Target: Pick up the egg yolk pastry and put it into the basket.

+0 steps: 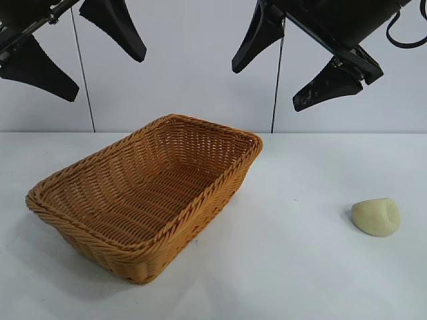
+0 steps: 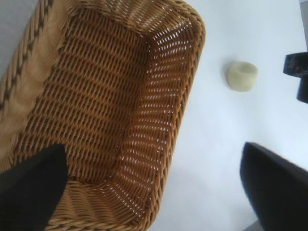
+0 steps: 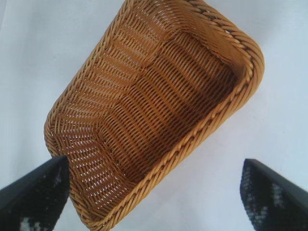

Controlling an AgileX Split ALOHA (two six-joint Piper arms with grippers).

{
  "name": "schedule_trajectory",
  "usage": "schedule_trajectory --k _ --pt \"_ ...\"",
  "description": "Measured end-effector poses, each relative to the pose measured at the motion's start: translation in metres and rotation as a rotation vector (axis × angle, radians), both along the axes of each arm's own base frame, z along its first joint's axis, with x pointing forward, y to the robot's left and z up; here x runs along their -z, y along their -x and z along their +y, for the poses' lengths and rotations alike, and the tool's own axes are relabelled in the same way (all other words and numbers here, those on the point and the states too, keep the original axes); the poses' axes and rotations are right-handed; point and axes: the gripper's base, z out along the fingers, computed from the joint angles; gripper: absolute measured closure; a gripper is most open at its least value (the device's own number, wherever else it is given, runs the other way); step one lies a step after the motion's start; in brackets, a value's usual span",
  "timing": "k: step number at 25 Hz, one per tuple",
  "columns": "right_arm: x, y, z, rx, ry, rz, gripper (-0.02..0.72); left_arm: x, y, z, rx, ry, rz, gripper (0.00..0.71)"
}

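Both end effectors are held high above the tabletop, spread wide and with nothing between their black fingers. Left end effector is hung above the basket; right end effector is raised between the basket and the egg yolk pastry, so neither is touching anything.

The pastry is seen resting on the bare white tabletop, well apart from the basket and on the right arm's side, which suggests that the pick-up would most naturally be made by that arm. No step of the task has yet been carried out: the basket is empty.

The basket is woven from orange-tan wicker, rectangular, with sloping open-weave walls and a thick braided rim; it is set at an angle, one corner turned toward the exterior camera. The pastry is a small, pale yellow-cream lump, smooth and matte, rounded, with a shallow dent in one face. Being soft-looking, it would probably be deformed by a hard squeeze.
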Motion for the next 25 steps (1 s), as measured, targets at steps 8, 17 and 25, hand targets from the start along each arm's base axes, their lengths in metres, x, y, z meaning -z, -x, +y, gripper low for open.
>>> schedule_trajectory --k 8,17,25 --pt "0.0 0.0 0.0 0.0 0.0 0.0 0.017 -0.001 -0.002 0.0 -0.012 0.002 -0.019 0.015" --pt "0.0 0.0 0.0 0.0 0.0 0.0 0.017 -0.001 -0.009 0.021 -0.087 0.009 -0.011 0.015" --pt "0.0 0.0 0.0 0.0 0.0 0.0 0.017 -0.011 0.001 0.055 -0.245 0.001 0.05 0.015"
